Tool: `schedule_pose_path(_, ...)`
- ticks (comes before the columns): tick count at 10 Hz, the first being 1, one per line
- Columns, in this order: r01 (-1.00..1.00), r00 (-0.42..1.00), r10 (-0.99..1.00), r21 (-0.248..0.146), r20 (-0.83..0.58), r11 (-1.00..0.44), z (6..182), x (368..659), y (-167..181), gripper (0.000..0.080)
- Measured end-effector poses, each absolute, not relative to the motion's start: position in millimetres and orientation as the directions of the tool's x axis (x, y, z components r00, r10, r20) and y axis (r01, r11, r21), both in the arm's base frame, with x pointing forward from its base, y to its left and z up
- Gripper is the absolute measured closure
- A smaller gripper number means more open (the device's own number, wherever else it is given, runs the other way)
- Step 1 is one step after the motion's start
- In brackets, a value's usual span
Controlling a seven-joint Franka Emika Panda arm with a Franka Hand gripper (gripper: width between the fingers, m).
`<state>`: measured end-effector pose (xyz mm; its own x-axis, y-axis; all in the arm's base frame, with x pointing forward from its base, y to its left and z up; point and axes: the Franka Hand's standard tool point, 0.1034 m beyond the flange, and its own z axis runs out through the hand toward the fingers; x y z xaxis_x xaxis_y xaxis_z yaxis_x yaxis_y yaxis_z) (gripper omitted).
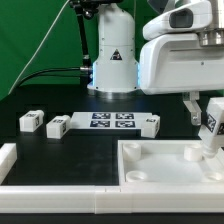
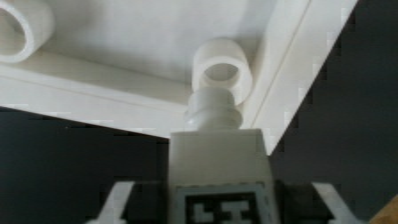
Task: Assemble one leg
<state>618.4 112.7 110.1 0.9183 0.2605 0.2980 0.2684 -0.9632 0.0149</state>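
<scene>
My gripper is shut on a white leg and holds it upright over the right part of the large white tray. In the wrist view the leg fills the space between the fingers, with its square marker facing the camera. Its threaded tip points at a round corner socket of the tray and sits just short of it. That socket also shows in the exterior view. Three more legs lie on the black table.
The marker board lies on the table between the loose legs. The robot's base stands behind it. A white rail runs along the exterior view's left. A second tray socket shows in the wrist view.
</scene>
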Motion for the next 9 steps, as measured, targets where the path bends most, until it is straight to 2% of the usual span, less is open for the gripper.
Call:
schedule_pose_path(1,0.257,0.903,0.247,0.019,0.352,-0.966,107.4,614,110,0.0511)
schedule_pose_path(9,0.264,0.882,0.251,0.024,0.399,-0.964,93.0,616,117,0.0511)
